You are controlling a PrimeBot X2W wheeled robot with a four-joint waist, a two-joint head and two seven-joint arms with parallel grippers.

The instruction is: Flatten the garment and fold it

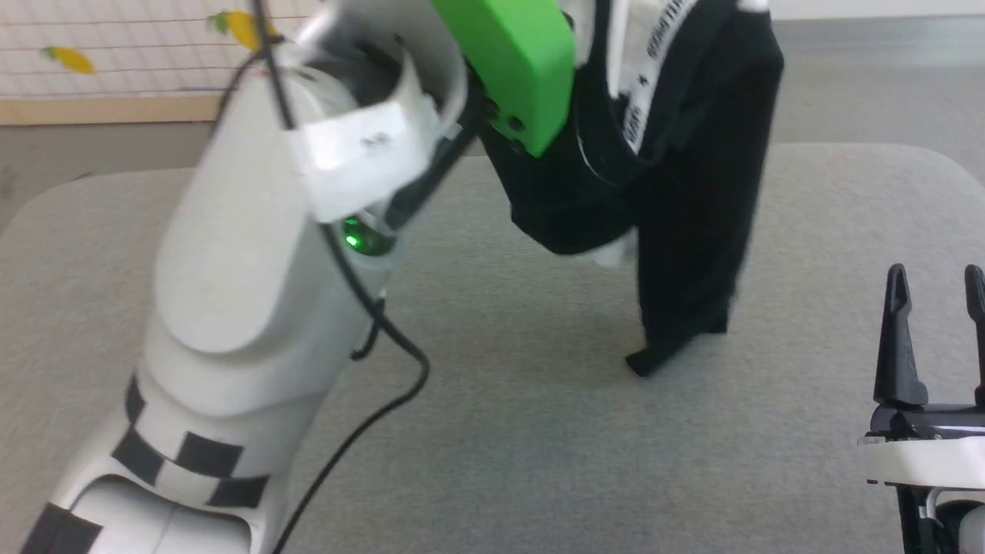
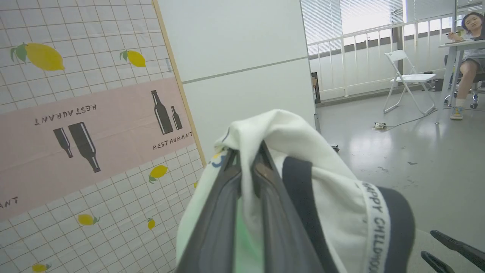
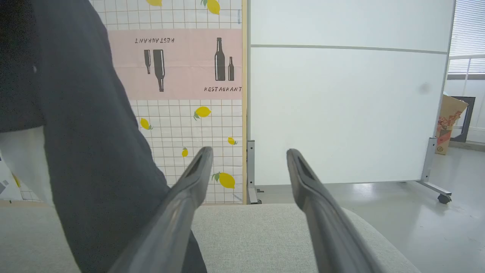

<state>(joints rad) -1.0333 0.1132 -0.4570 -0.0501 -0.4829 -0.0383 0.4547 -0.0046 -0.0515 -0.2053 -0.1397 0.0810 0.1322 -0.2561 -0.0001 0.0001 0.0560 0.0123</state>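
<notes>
The garment [image 1: 692,200], a white T-shirt with black sleeves, hangs bunched high over the grey table [image 1: 539,431], one black sleeve tip hanging clear of the tabletop. My left gripper [image 2: 246,159] is shut on a fold of the garment's white cloth [image 2: 288,136], near a bit of blue and yellow print. Its green wrist [image 1: 515,61] sits at the top of the head view. My right gripper [image 1: 935,281] stands open low at the table's right, nothing between its fingers. In the right wrist view the right gripper [image 3: 248,155] is open, with the hanging black sleeve [image 3: 94,132] to its left.
A lemon-patterned screen [image 3: 182,87] and a white partition [image 3: 341,113] stand behind the table. In the left wrist view a white folding chair [image 2: 407,81] and a seated person [image 2: 468,57] at a desk are far off on the grey floor.
</notes>
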